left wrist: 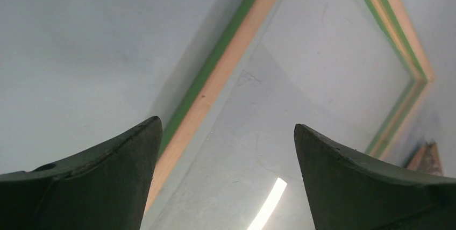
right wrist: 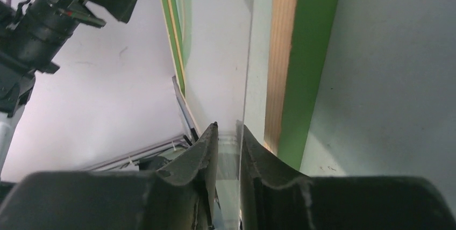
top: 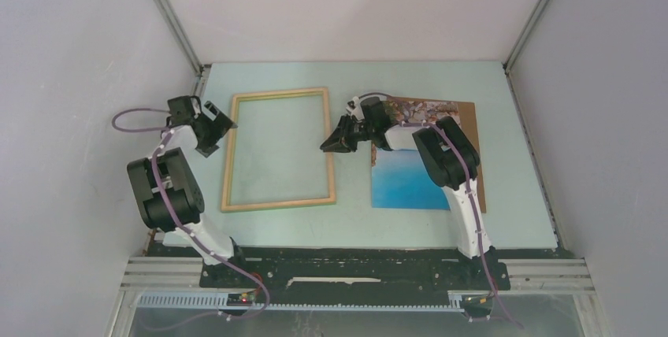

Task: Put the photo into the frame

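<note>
Right wrist view gives you the right claw (right wrist: 228, 130) with its two dark fingers (right wrist: 188, 160) drawn close together, leaving only a slim gap between the tips. The edge of a clear pane (right wrist: 220, 42) runs straight down into that gap. You cannot tell whether the fingers pinch it or merely stand on either side of it.

Just past the right-hand fingertip runs one long rail of the frame (right wrist: 280, 52), with pale wood next to the pane and bright green on its outer side. Farther ahead and to the claw's left, beyond the pane, you see the opposite rail as a thin strip of green and wood.

Across the frame from it, the left claw (left wrist: 227, 122) stands released and wide apart, grasping nothing. That far rail passes close by its left-hand finger, and the pane shows between the two tips.

From the top external view, the photo (top: 402, 179) lies flat behind the right claw, partly under that arm. It is outside the frame and a little apart from the rail the claw is working at. The photo rests on a brown board (top: 470, 128), whose edge shows along its far and outer sides. Frame, board and photo all sit on the pale green table (top: 516, 195).
</note>
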`<state>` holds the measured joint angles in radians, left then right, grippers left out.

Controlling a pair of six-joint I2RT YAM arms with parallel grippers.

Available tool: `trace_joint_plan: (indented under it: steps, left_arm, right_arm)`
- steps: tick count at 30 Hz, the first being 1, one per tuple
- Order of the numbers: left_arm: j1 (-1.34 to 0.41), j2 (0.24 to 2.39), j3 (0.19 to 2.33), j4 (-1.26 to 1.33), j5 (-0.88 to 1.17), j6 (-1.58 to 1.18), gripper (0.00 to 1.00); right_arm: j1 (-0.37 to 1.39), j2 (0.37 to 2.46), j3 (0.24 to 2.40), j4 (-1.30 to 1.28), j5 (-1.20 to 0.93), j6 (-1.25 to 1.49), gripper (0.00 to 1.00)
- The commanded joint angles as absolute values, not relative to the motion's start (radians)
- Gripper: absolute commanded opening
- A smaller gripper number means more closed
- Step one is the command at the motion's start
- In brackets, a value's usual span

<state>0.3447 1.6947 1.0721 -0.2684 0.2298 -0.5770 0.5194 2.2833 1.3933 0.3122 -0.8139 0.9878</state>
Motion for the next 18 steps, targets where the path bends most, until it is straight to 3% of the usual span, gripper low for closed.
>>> trace_joint_plan:
  steps: [1, 3, 6, 12, 18]
  left_arm:
    - [0.363, 1.679, 1.155, -0.338, 0.095, -0.489, 1.00]
    - [0.362, 1.730, 1.170, -0.341, 0.119, -0.493, 1.00]
    - [0.360, 1.790, 1.175, -0.329, 0.204, -0.523, 1.00]
    - [0.359, 1.837, 1.158, -0.293, 0.290, -0.580, 1.00]
    - [0.360, 1.822, 1.139, -0.264, 0.315, -0.606, 1.00]
  right_arm:
    - [0.527, 2.265, 1.460, 0.176, -0.746, 0.950, 0.28]
    - [0.531, 2.274, 1.491, 0.143, -0.741, 0.946, 0.33]
    - [0.534, 2.293, 1.515, 0.144, -0.745, 0.962, 0.31]
    - [0.545, 2.273, 1.506, 0.257, -0.786, 0.980, 0.02]
    - [0.535, 2.215, 1.471, 0.276, -0.777, 0.965, 0.00]
